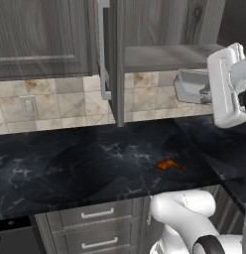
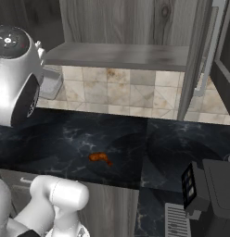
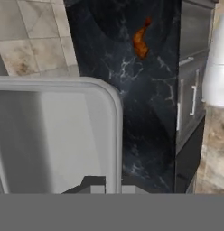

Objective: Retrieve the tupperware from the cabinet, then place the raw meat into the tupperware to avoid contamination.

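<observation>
The pale grey tupperware (image 1: 191, 87) hangs in the air just under the open cabinet's shelf (image 1: 164, 57), well above the counter. Its rim runs between the tips of my gripper (image 3: 111, 184), which is shut on it. In the hand view the tupperware (image 3: 55, 135) is seen from above, with nothing inside it. From the right base the tupperware (image 2: 51, 84) peeks out behind my white hand. The cabinet door (image 1: 110, 59) stands swung open, edge-on. The raw meat (image 1: 169, 164) (image 2: 100, 158) (image 3: 141, 39), a glossy orange-brown lump, lies on the black marble counter (image 1: 70, 168), below and left of the container.
A closed wall cabinet (image 1: 40, 34) hangs at the left, over a tiled backsplash with an outlet (image 1: 29, 105). Grey drawers (image 1: 97, 214) sit under the counter. A dark appliance (image 2: 214, 185) stands at the counter's right end.
</observation>
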